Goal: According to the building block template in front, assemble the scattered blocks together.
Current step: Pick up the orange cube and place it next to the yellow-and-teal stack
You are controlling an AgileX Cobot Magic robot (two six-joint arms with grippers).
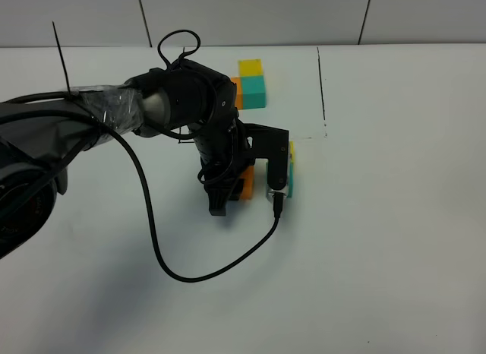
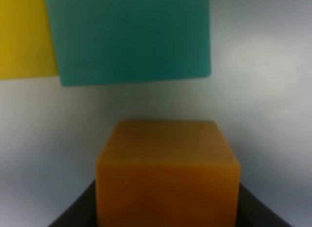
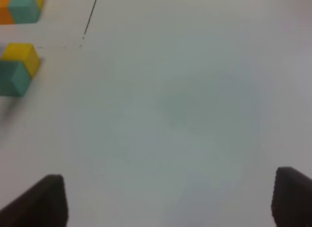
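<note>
The left tool (image 1: 228, 188) grips the orange block (image 2: 167, 176), likely to join teal block (image 2: 130, 37); the right tool (image 3: 168, 198) gapes wide.

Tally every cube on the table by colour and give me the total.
Orange: 2, the template orange cube and the loose orange cube
Teal: 2, the template teal cube and the loose teal cube
Yellow: 2, the template yellow cube and the loose yellow cube
Total: 6
</note>
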